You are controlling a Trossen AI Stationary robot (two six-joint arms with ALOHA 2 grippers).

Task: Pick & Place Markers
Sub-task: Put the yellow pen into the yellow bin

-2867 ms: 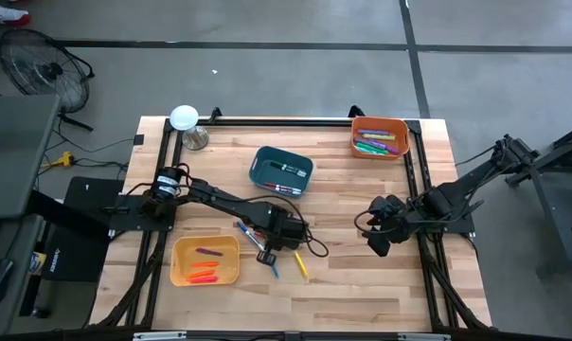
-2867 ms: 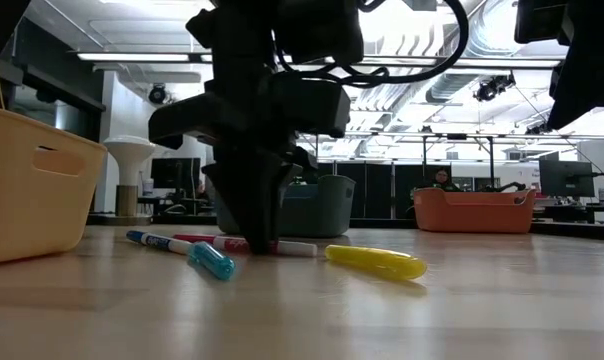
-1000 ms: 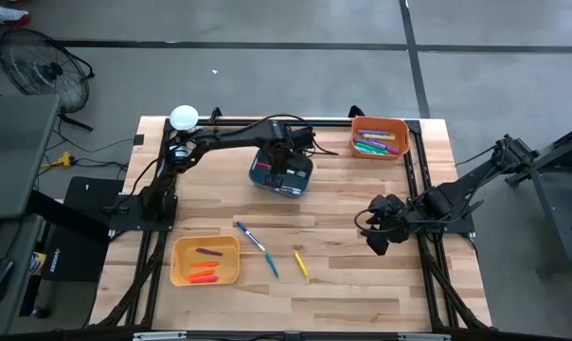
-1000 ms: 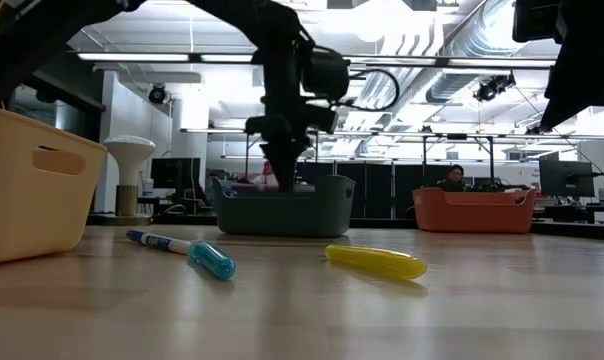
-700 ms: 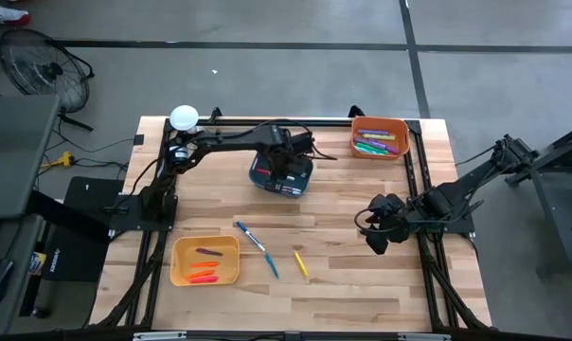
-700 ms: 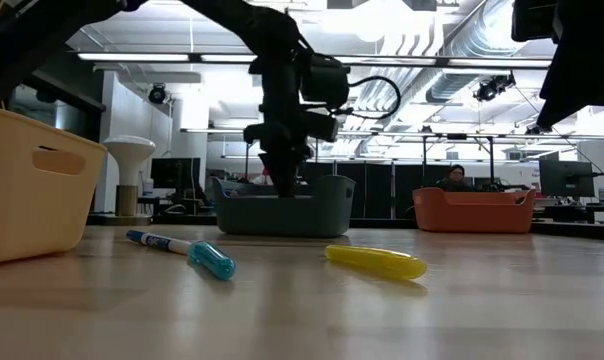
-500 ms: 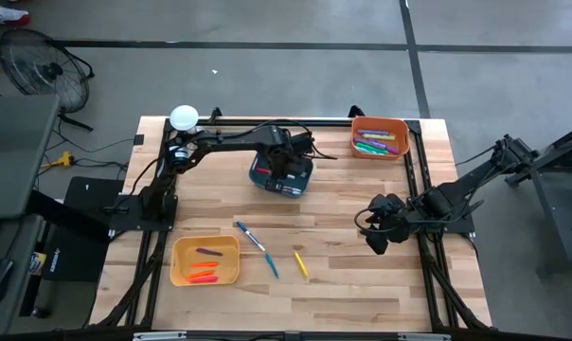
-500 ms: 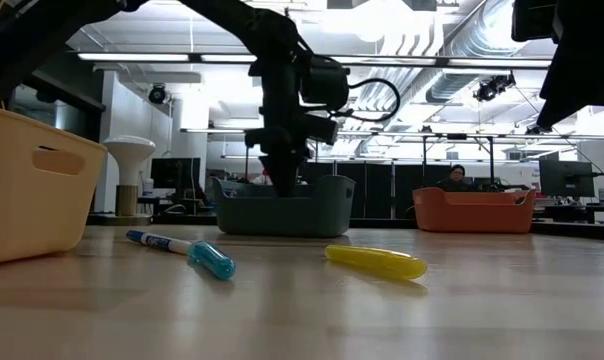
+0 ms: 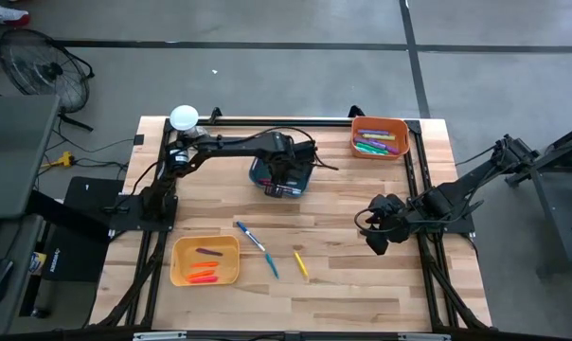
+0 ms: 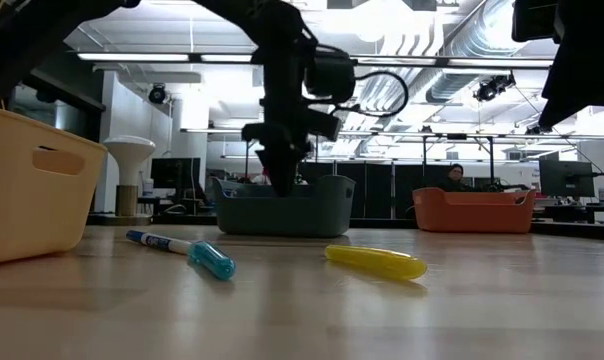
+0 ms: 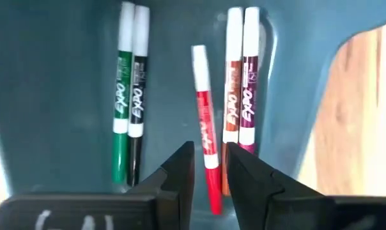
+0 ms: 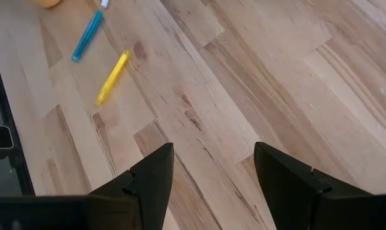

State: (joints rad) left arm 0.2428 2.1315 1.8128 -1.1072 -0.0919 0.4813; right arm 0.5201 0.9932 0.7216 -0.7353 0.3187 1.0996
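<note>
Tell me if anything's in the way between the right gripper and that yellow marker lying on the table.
Nothing visible is. Bare wood lies between the right gripper, its fingers open, and the yellow marker. The blue marker lies beyond it. The left gripper is off over the teal bin.

The left claw (image 11: 209,167) hangs over the teal bin (image 9: 264,167), whose walls ring it. Below its parted fingers lie five markers (image 11: 205,131), with bare bin floor between their pairs. Under the right claw (image 12: 212,167) the counter (image 12: 257,96) lies bare.
</note>
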